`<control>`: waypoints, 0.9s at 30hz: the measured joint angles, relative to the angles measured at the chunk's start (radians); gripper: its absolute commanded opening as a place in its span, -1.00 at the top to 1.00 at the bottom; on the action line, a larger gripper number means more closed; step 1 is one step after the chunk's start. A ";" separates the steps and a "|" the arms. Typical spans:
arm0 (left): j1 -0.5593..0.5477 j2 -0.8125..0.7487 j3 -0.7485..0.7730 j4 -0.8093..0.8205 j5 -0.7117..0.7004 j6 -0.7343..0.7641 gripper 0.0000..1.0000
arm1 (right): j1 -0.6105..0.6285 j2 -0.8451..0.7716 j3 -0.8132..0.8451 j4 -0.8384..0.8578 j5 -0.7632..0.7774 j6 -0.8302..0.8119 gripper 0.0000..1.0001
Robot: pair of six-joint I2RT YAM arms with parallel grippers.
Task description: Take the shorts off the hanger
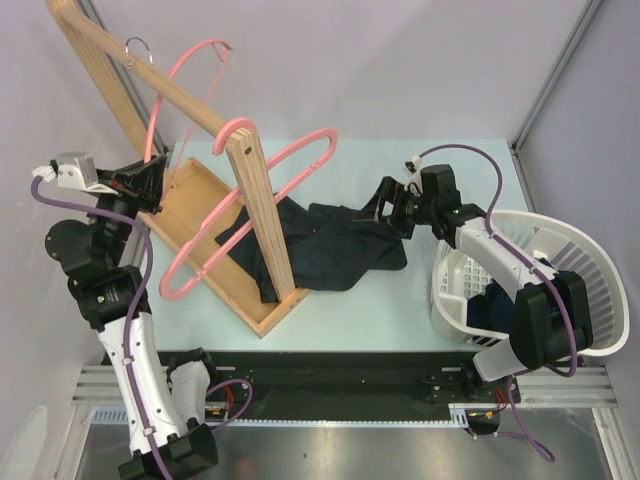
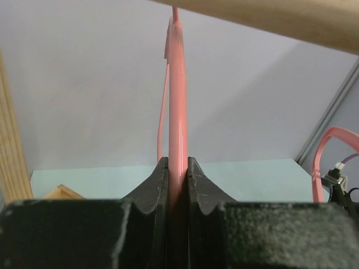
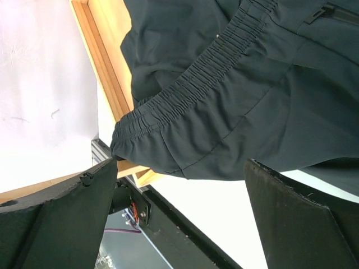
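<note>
At left, L fingers point(image 2: 154, 188) clamp hanger point(image 2: 178, 112); R fingers point(image 3: 291, 216) spread near shorts point(image 3: 235, 101).

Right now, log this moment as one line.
left jaws: shut on pink plastic hanger | right jaws: open, facing dark cloth shorts | shorts: lying across wooden rack base and table

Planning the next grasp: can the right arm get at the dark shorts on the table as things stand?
Probably yes. The right pincer is open well above the shorts, and nothing lies between them.
</note>
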State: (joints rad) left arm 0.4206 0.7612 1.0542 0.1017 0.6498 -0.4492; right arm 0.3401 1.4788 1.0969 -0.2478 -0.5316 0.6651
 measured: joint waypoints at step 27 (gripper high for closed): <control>-0.084 0.017 0.204 -0.453 -0.513 0.059 -0.95 | 0.038 0.002 -0.007 0.043 0.010 -0.004 -1.00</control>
State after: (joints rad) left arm 0.3370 0.7784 1.2579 -0.3511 0.1371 -0.3901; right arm 0.3779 1.4803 1.0901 -0.2047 -0.5217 0.6613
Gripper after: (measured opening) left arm 0.996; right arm 0.994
